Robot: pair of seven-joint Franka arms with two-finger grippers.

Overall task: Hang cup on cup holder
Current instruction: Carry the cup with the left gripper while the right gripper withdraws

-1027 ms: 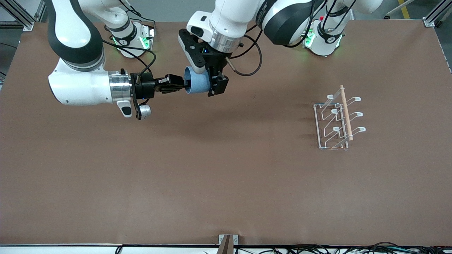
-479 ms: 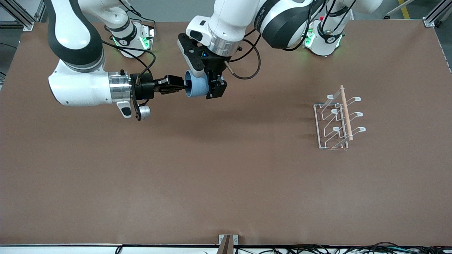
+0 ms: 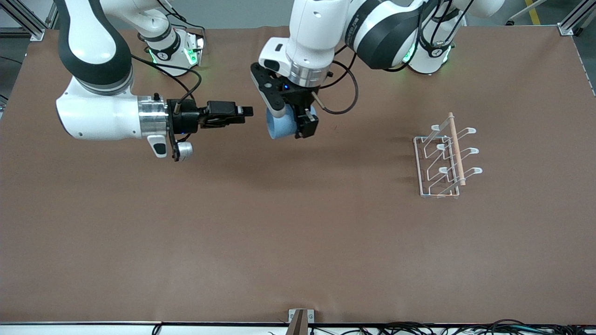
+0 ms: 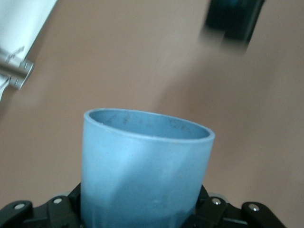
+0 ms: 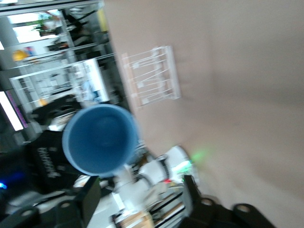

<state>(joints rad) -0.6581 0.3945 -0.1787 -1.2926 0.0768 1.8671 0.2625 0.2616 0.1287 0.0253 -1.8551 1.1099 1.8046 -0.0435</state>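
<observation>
The light-blue cup (image 3: pixel 278 128) is held in the air by my left gripper (image 3: pixel 291 124), which is shut on its sides, over the table's middle near the robots' bases. The cup lies sideways with its mouth toward the right arm's end. It fills the left wrist view (image 4: pixel 142 166), mouth away from the jaws. My right gripper (image 3: pixel 247 111) is open and empty, level with the cup and a short gap from its mouth. The right wrist view shows the cup's mouth (image 5: pixel 99 140) and the white wire cup holder (image 5: pixel 152 78). The cup holder (image 3: pixel 446 160) stands toward the left arm's end.
A metal bracket (image 3: pixel 300 318) sits at the table edge nearest the front camera, with cables along it. The two arm bases stand along the edge farthest from the front camera. The brown tabletop (image 3: pixel 279 232) is bare between cup and cup holder.
My right gripper has let go of the cup's rim and drawn back toward its own end. My left gripper has carried the cup a little toward the cup holder.
</observation>
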